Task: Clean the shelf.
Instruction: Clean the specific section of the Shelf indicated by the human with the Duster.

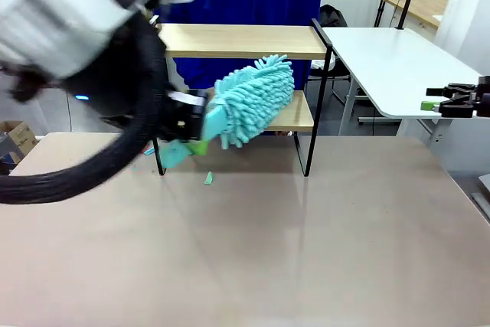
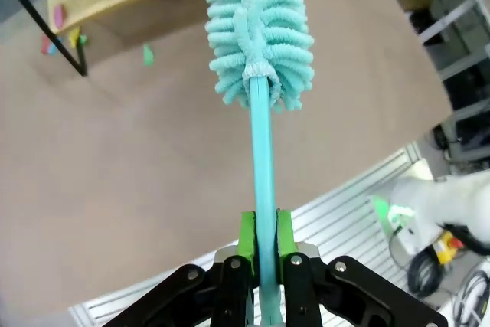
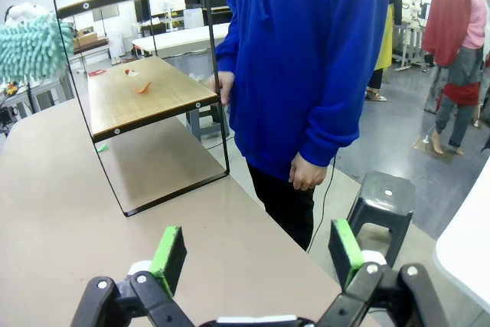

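Pinching the duster (image 1: 253,101) by its thin handle, left gripper (image 2: 264,229) clamped hard on it, fluffy head raised before the shelf (image 1: 245,40) between its two boards (touching or not, hard to tell). Standing at the far edge of the table (image 1: 344,250), that shelf, paper scraps (image 1: 207,178) just beside its foot. Far right, spread wide and holding nothing, right gripper (image 1: 452,101).
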You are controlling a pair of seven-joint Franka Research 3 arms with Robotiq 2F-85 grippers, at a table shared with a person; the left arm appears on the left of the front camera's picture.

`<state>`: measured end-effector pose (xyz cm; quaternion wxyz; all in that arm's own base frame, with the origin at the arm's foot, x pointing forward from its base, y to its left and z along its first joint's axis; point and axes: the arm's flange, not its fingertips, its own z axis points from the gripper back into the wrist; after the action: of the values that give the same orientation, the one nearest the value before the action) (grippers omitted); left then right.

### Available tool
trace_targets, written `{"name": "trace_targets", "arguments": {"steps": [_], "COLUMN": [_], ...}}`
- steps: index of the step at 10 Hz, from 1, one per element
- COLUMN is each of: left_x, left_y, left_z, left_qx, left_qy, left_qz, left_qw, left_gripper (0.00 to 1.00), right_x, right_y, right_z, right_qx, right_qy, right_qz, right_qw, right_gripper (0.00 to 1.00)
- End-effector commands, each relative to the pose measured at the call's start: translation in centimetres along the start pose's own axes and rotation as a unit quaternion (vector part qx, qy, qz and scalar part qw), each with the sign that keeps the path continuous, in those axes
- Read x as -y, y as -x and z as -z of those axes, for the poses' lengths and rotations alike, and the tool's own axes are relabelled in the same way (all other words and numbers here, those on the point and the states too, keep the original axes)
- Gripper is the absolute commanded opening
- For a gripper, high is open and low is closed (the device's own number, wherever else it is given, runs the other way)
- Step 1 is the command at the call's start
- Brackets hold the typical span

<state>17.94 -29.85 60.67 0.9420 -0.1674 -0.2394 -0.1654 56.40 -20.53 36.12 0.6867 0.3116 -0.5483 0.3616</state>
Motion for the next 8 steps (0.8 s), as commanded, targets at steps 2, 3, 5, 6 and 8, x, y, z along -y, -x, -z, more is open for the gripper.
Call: {"name": "trace_targets", "arguments": {"steps": [2, 3, 5, 6, 8], "left_x": [0.0, 0.0, 0.8, 2.6, 4.7], "left_y": [0.0, 0.0, -1.5, -1.7, -3.5], "left_z": [0.0, 0.0, 1.9, 3.0, 6.8], "left_qx": [0.0, 0.0, -0.019, -0.001, 0.017], "left_qy": [0.0, 0.0, 0.003, 0.002, 0.024], "left_qz": [0.0, 0.0, -0.002, -0.032, -0.06], "left_qw": [1.0, 1.0, 1.0, 0.999, 0.998], "left_gripper": [0.13, 0.13, 0.13, 0.13, 0.13], "right_x": [-0.1, -0.1, -0.1, -0.1, -0.1], "right_y": [-0.4, -0.4, -0.4, -0.4, -0.4], "right_z": [0.1, 0.1, 0.1, 0.1, 0.1], "right_qx": [0.001, 0.001, 0.001, 0.001, 0.001], "right_qy": [-0.001, -0.001, -0.001, -0.001, -0.001], "right_qz": [-0.003, -0.003, -0.003, -0.003, -0.003], "right_qw": [1.0, 1.0, 1.0, 1.0, 1.0], "right_gripper": [1.0, 1.0, 1.0, 1.0, 1.0]}}
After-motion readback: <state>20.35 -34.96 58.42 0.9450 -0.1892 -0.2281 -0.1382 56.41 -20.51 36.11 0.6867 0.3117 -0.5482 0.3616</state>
